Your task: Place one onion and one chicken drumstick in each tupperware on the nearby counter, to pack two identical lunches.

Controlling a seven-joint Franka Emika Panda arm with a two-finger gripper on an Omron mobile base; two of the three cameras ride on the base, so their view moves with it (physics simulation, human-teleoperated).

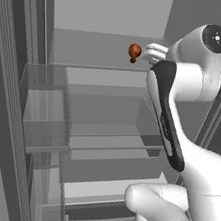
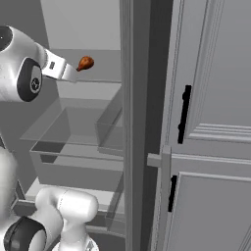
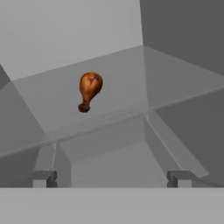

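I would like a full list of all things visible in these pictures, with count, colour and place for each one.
chicken drumstick: one, glossy orange-brown, lying on the upper grey shelf inside the open fridge, ahead of the gripper, not touched.
shelf: one, grey, upper level of the fridge interior, carrying the drumstick.
drawers: several, translucent grey, stacked below the shelf.
door bins: at least two, translucent grey, at the left side of the left base view.
cabinet doors: two, light grey with black handles, at the right of the right base view.
arm: one, white with dark joints, reaching toward the shelf.
gripper: one, light grey finger tips, open, holding nothing, short of the drumstick.
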